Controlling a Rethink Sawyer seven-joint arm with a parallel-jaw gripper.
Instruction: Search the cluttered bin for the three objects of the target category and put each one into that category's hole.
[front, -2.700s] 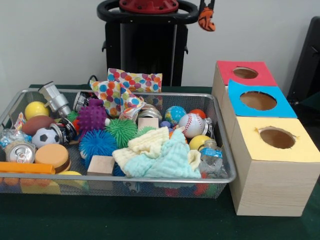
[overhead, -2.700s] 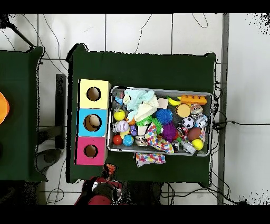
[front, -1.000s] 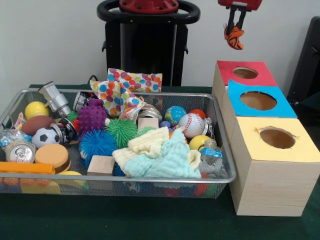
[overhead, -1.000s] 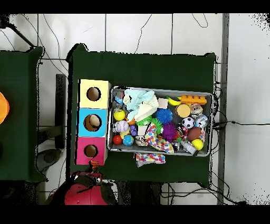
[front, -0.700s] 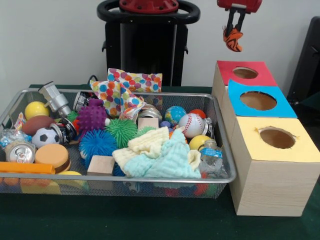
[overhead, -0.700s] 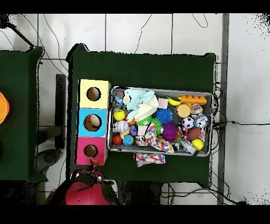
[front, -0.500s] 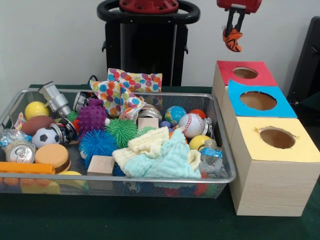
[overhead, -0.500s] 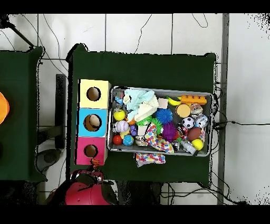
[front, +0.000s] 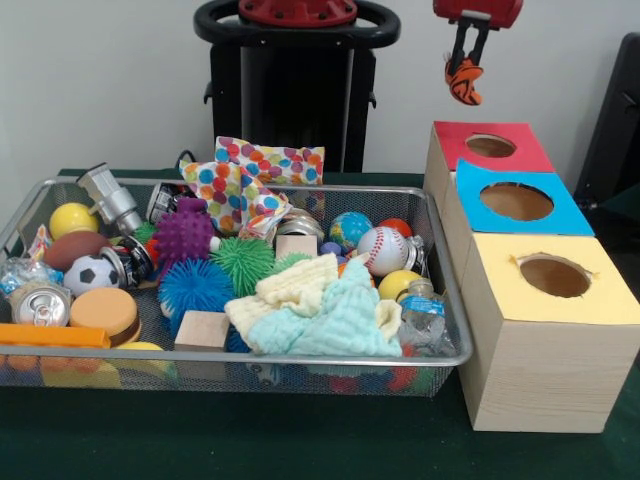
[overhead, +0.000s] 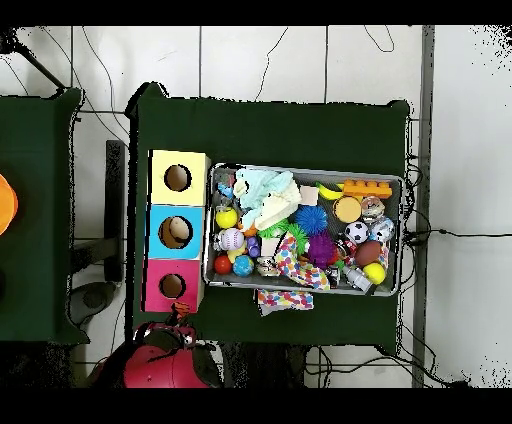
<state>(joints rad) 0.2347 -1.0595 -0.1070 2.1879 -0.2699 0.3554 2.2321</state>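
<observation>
Front view: gripper (front: 465, 72) up high, clamped on a small orange and black toy (front: 462, 82), hanging above and slightly behind the red box (front: 488, 147), left of its hole (front: 490, 146). Overhead: toy (overhead: 181, 314) just off the red box's (overhead: 172, 287) edge. Wire bin (front: 445, 300) crammed beside the boxes, baseball (front: 381, 250) among the clutter

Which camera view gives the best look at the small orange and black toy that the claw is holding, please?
The front view: the toy hangs in the claw, clear against the wall, above and behind the red box. The overhead view shows only an orange speck beside that box, its stripes unreadable.
</observation>
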